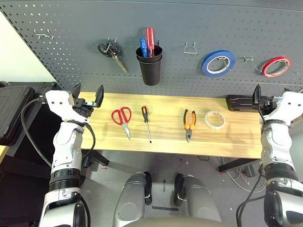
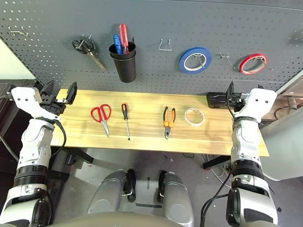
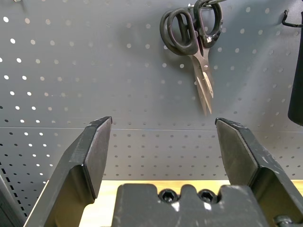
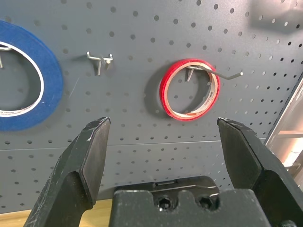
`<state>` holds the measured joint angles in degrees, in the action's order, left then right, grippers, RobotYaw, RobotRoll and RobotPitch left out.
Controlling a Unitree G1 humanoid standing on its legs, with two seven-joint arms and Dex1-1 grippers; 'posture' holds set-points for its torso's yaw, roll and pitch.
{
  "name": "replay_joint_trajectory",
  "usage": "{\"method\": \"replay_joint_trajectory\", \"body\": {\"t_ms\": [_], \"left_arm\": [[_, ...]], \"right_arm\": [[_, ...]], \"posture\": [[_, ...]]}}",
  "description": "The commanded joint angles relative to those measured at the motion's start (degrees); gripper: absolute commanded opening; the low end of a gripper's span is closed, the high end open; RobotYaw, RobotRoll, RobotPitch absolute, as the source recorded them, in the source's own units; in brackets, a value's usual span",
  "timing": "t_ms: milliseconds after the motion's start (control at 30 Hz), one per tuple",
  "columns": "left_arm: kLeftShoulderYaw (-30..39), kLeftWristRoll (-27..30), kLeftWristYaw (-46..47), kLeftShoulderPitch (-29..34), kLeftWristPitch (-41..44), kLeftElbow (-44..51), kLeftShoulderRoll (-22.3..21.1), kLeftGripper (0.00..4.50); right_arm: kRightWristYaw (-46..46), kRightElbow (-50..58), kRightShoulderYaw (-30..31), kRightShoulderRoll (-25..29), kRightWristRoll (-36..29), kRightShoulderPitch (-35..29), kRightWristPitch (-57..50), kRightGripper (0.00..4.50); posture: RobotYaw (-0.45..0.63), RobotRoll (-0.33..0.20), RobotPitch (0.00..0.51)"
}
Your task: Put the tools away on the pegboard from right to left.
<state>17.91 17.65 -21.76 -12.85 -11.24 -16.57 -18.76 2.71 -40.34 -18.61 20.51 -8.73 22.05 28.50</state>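
Four tools lie in a row on the wooden table (image 1: 165, 141): red-handled scissors (image 1: 122, 118), a slim screwdriver (image 1: 146, 122), orange-and-black pliers (image 1: 189, 124) and a cream-white tape roll (image 1: 214, 119) at the right. Behind them rises the dark grey pegboard (image 1: 70, 21). My left gripper (image 1: 87, 94) hovers open at the table's left end, facing the board (image 3: 71, 71), with nothing between its fingers. My right gripper (image 1: 264, 100) is open at the table's right end, also empty, pointing at the board below the red tape roll (image 4: 189, 90).
On the board hang black-handled scissors (image 1: 112, 55), a black cup (image 1: 150, 63) of screwdrivers, a blue tape roll (image 1: 218, 62) and a red tape roll (image 1: 276, 66). Bare wire hooks (image 1: 190, 48) sit between them. A black box (image 1: 240, 102) lies at the table's back right.
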Motion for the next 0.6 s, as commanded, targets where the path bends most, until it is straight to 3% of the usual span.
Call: {"method": "replay_joint_trajectory", "body": {"t_ms": [33,433,600], "left_arm": [[-0.39,-0.60,0.07,0.63,-0.45,0.14,0.10,4.47],[-1.08,-0.58,-0.04,2.01,0.01,1.56,0.60,4.47],[-3.51,0.01,-3.80,6.07,4.37,6.91,-1.39,4.47]], "right_arm": [[-0.31,1.23,0.19,-0.17,0.45,-0.48,-0.70,4.50],[-0.19,1.89,0.30,-0.38,0.46,-0.69,-1.46,4.50],[0.15,2.25,0.62,-0.47,0.32,-0.63,-3.54,4.50]], "posture": [[0.11,0.000,0.124],[0.13,0.000,0.132],[0.12,0.000,0.146]]}}
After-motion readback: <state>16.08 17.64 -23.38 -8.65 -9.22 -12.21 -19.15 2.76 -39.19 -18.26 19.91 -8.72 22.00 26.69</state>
